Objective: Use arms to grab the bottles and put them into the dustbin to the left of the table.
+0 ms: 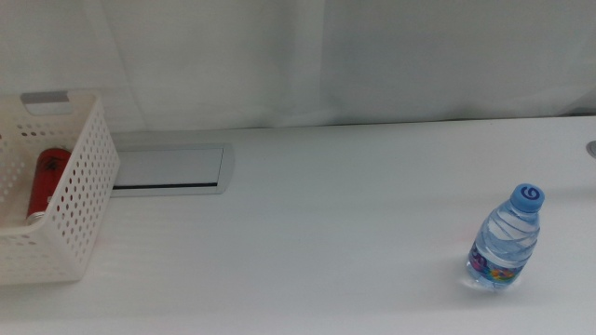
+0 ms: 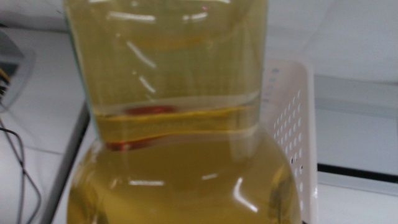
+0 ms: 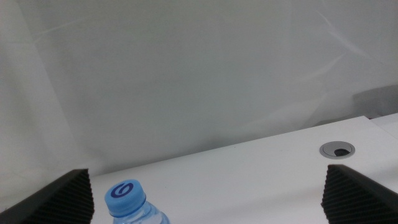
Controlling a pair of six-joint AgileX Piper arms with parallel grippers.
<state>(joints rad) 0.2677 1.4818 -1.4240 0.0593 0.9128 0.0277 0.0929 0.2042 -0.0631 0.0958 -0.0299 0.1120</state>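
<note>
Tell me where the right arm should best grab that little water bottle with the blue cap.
Probably around the ribbed body just under the blue cap. The water bottle stands upright and alone on the table, so a level approach from the right suits. The right gripper already has its jaws wide open, but is not yet at the bottle.
</note>
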